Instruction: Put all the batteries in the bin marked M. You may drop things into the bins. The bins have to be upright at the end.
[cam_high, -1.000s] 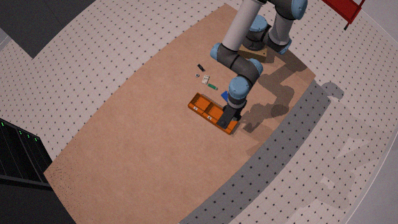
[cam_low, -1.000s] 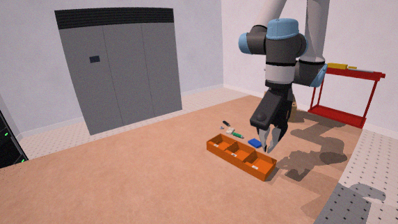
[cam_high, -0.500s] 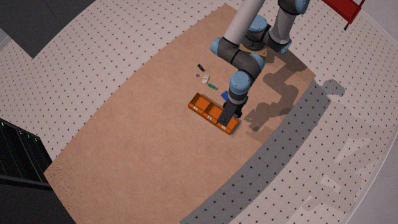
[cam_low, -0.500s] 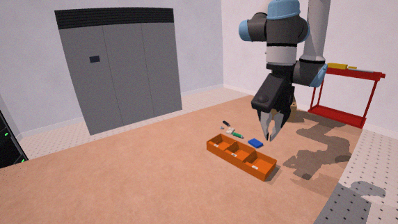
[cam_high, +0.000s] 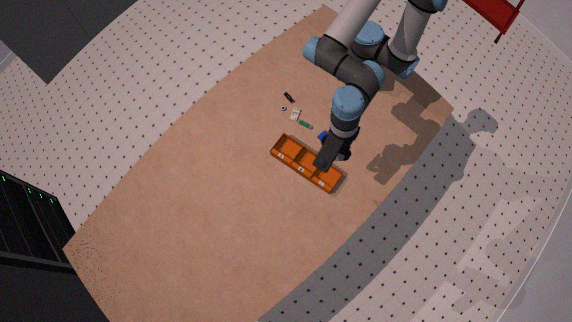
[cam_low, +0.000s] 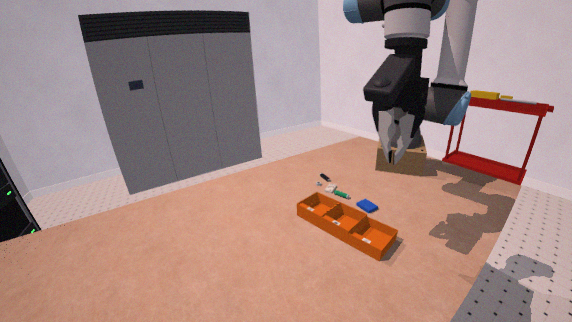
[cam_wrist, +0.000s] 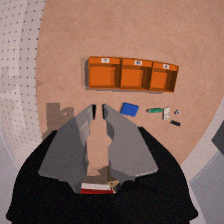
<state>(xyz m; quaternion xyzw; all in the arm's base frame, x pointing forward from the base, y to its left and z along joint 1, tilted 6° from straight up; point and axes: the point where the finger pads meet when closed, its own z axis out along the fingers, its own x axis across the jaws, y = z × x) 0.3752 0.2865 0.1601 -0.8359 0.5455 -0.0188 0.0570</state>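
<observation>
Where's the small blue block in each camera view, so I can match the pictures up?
Top: the blue block is a sliver at the arm's left edge, mostly hidden under the wrist, just above the orange bin tray.
Exterior: right of centre on the brown floor, just behind the tray.
Wrist: centre, below the tray, right of the gripper tips.
Shared landmark: the three-compartment orange bin tray.
</observation>
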